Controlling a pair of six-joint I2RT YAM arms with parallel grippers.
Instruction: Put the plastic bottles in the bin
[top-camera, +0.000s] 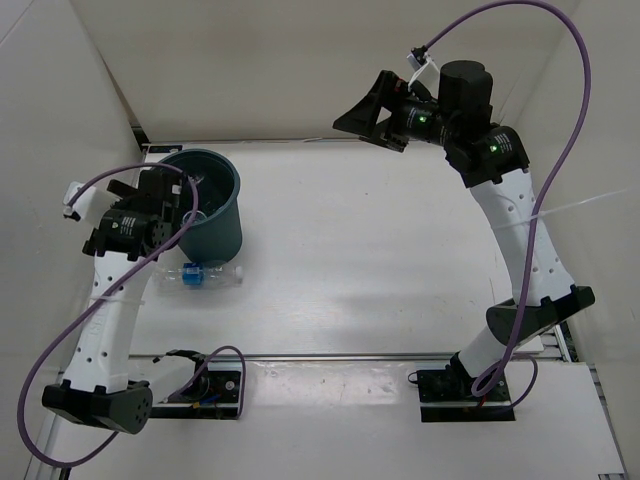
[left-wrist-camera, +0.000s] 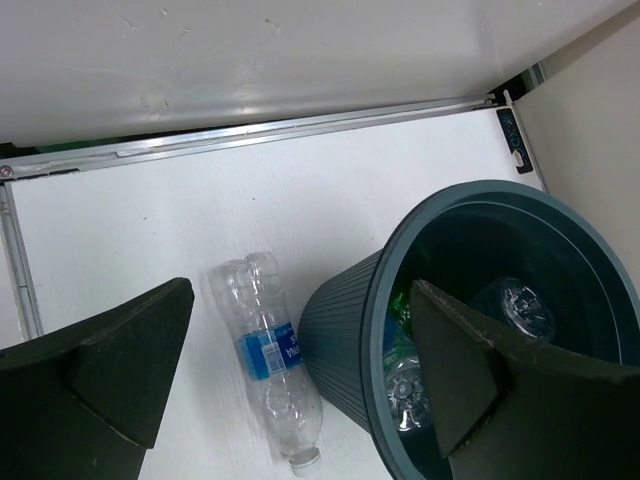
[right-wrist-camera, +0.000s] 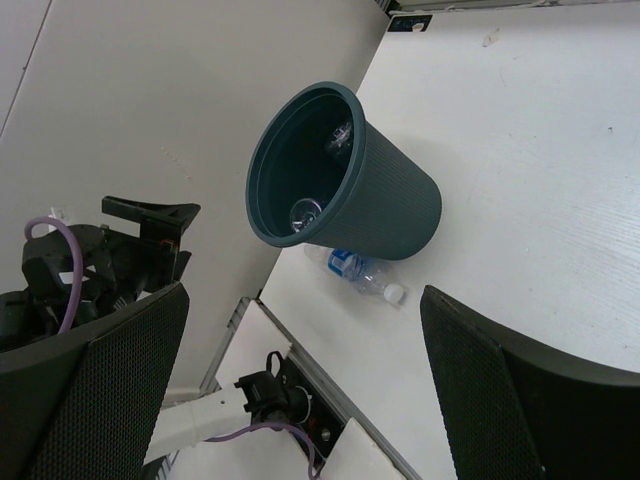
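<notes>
The dark teal bin (top-camera: 215, 215) stands upright at the left of the table. Inside it, the left wrist view shows clear bottles (left-wrist-camera: 516, 306) and a bit of the green one (left-wrist-camera: 400, 308). One clear bottle with a blue label and white cap (top-camera: 200, 277) lies on the table against the bin's near side; it also shows in the left wrist view (left-wrist-camera: 266, 356) and the right wrist view (right-wrist-camera: 355, 271). My left gripper (top-camera: 188, 200) is open and empty, hovering over the bin's left rim (left-wrist-camera: 395, 270). My right gripper (top-camera: 372, 115) is open and empty, raised at the back right.
White walls close the table at the left, back and right. A metal rail (top-camera: 340, 355) runs along the near edge by the arm bases. The left arm (right-wrist-camera: 100, 260) shows in the right wrist view beside the bin (right-wrist-camera: 390, 200).
</notes>
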